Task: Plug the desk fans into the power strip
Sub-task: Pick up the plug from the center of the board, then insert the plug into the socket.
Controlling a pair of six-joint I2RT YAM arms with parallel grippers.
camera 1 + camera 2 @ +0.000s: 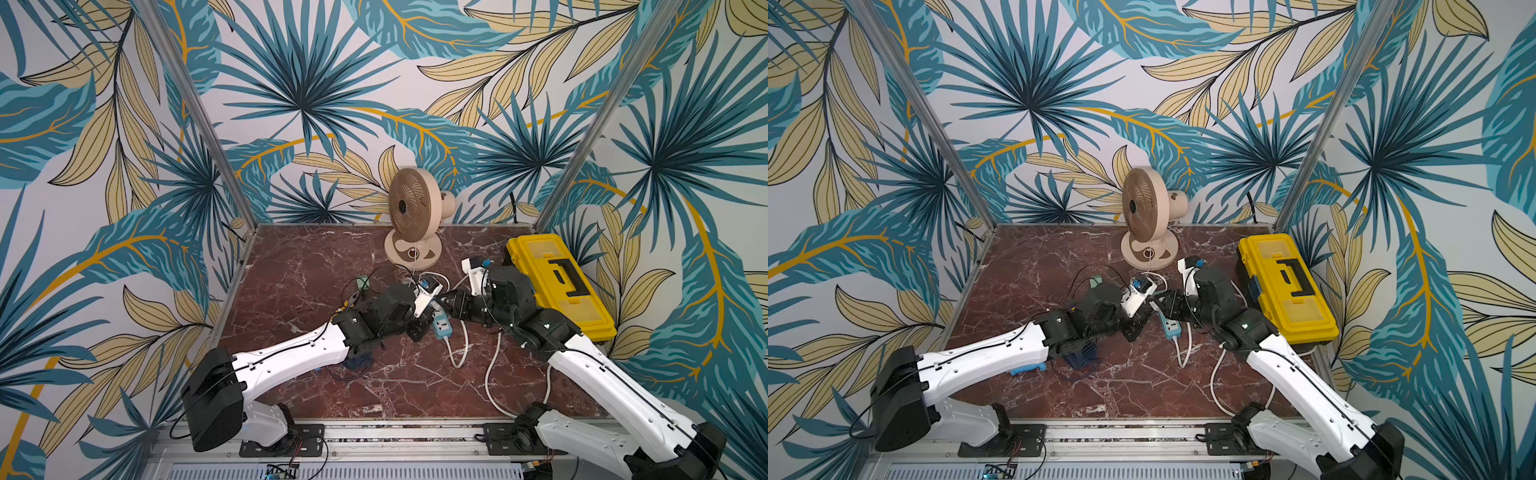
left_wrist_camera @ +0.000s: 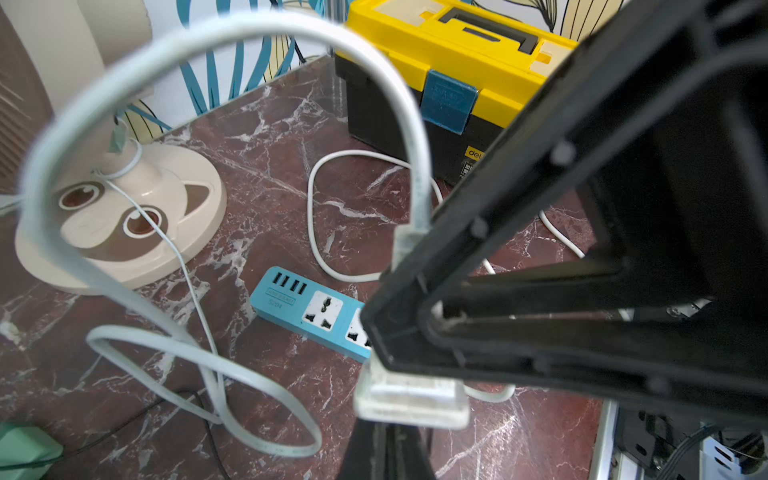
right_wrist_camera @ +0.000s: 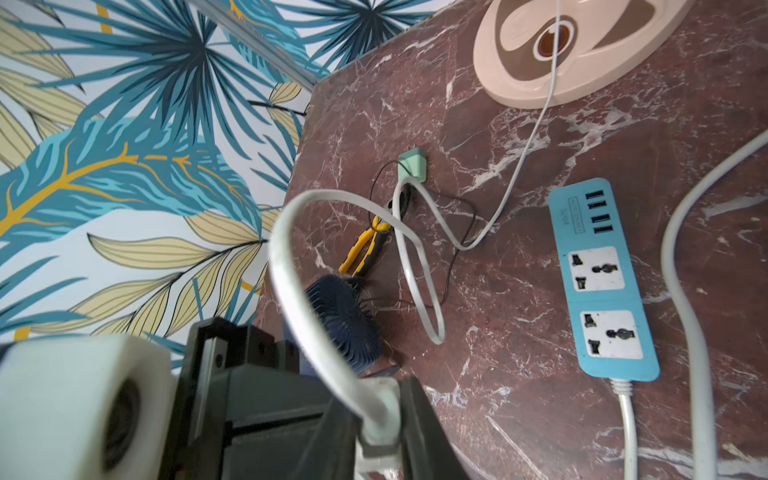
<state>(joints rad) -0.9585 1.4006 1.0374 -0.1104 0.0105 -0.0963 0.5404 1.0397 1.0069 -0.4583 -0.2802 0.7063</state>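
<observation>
1. Plug [image 2: 411, 399] not yet in; both sockets and the four small ports on the power strip [image 3: 602, 282] sit empty, so the joining is all to come.
2. The strip lies flat, face up, mid-surface, at 6 o'clock from the desk fan [image 1: 409, 212] in both top views; it is well beneath where the two hands meet, with the yellow toolbox [image 1: 536, 253] at 3 o'clock of it.
3. Left hand [image 2: 386, 446] pressed together right under the plug; whether it nips the plug itself I cannot tell.
4. Right hand [image 3: 380, 436] has a finger on either side of the plug; firm pinch or loose, I cannot tell.
5. My read: the plug is up off the surface and high above the strip; left to do are lining it up with an opening and pushing it home.
6. Materials now: the plug is a cloudy, see-through block; the fan cord [image 2: 419, 174] is white, flat and ribbon-like, springing in stiff loops; it will likely tug the plug sideways.
7. The strip is a smooth light-blue plastic bar with rounded ends and white socket plates; the strip cord [image 3: 627, 415] is round, thick and white.
8. The fan is matte beige plastic with a round ribbed grille and a broad foot with brown swirls; the surface [image 1: 311, 270] has a polished red-brown marble look with white veins; probably slick, so the light strip may skate when pushed.
</observation>
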